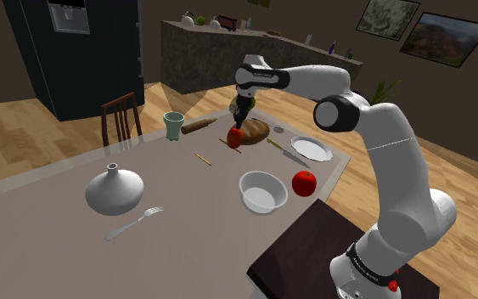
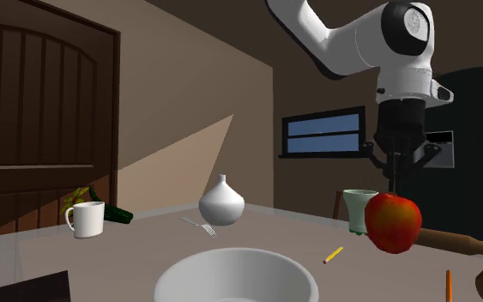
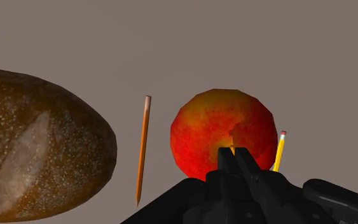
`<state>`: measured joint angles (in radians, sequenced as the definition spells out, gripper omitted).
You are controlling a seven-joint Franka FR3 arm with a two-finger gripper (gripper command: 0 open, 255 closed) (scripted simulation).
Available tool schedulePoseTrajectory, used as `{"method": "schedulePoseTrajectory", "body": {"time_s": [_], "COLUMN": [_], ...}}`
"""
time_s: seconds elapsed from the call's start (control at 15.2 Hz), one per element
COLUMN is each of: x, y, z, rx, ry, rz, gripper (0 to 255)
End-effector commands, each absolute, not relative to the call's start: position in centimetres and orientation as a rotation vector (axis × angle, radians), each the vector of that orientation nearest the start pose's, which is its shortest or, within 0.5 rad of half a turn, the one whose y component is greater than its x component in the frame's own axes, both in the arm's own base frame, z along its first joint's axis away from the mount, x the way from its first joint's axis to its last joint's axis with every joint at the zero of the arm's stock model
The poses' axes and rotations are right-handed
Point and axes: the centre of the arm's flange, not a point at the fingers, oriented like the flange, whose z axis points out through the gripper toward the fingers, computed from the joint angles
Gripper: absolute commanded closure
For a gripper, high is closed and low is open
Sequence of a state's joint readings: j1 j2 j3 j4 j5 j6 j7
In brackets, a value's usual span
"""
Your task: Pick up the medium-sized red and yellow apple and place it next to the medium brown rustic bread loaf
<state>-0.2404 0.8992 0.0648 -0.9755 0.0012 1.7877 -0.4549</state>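
My gripper [image 3: 233, 156] has its fingers drawn almost together, pinching the top of the red and yellow apple [image 3: 203, 137] around the stem. The apple hangs straight under my hand, stem end up toward me and its stem axis in line with my fingers. It is nearly round, so no side is noticeably longer. It seems to be off the table, though I cannot see a clear gap beneath it.

Below it is the plain grey-brown table [image 3: 171, 44]. An orange pencil [image 3: 143, 149] lies between the apple and the brown, speckled bread loaf [image 3: 37, 146], and a yellow pencil [image 3: 279, 151] shows past the apple's other side.

In the shoulder view the apple [image 1: 234, 137] is just beside the loaf [image 1: 255, 130], on that view's left of it. The loaf's long axis runs roughly left to right there.

Farther out are a rolling pin [image 1: 199, 126], a pale green cup [image 1: 173, 125], a white plate [image 1: 310, 149], a white bowl [image 1: 261, 202], a second red apple [image 1: 304, 182], a white vase [image 1: 115, 190] and a fork [image 1: 132, 222]. A wooden chair [image 1: 121, 119] stands at the table's far edge on a wooden floor [image 1: 8, 144], with a stone-faced counter [image 1: 220, 55] behind.
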Motion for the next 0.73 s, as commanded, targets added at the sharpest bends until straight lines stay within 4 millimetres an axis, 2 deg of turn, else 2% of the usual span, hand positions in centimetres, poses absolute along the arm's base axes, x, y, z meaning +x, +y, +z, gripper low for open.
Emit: {"method": "schedulePoseTrajectory", "body": {"time_s": [0.0, 0.66], "x": [75.4, 75.4], "y": [-15.0, -15.0], "z": [30.5, 25.3], "rx": [-3.038, -3.038], "ry": [-0.392, -0.392], "rz": [0.098, 0.098], "gripper": [255, 255]}}
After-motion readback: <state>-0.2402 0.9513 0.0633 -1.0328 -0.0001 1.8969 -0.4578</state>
